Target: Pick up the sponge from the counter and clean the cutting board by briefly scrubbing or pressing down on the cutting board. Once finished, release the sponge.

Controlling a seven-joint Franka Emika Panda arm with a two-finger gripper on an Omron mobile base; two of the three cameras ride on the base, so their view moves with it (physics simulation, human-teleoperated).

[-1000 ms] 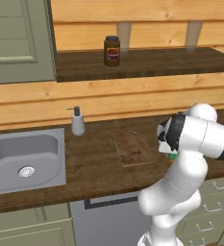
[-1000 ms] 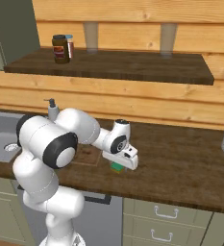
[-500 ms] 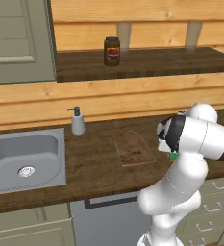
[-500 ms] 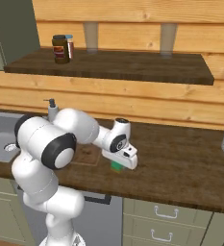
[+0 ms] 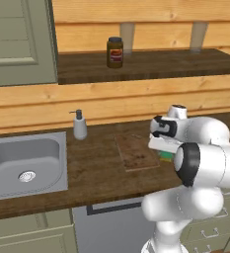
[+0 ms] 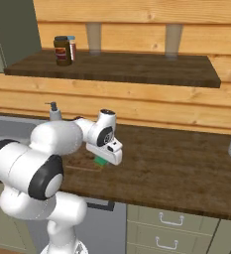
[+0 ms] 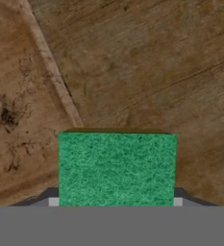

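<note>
1. Left base view: I am watching the white arm bending low over the counter [image 5: 96, 173], its gripper [image 5: 162, 149] sitting over the sponge [image 5: 165, 156], a sliver of green showing just beside the right edge of the cutting board [image 5: 135, 152]. A soap dispenser [image 5: 79, 125] is standing near the sink [image 5: 25, 165], and a jar [image 5: 115, 52] is resting on the shelf [image 5: 151, 64] above.
2. Right base view: I am seeing the hand gripping the sponge [image 6: 101, 160], which is just above the counter [image 6: 176, 168] at the board's [image 6: 82, 161] corner.
3. Hand view: I am looking straight down on the sponge's [image 7: 117, 168] green top, the fingers [image 7: 177, 202] narrowed against its two sides, holding it. The board [image 7: 22, 110] is lying to one side, its pale edge running just beside the sponge.
</note>
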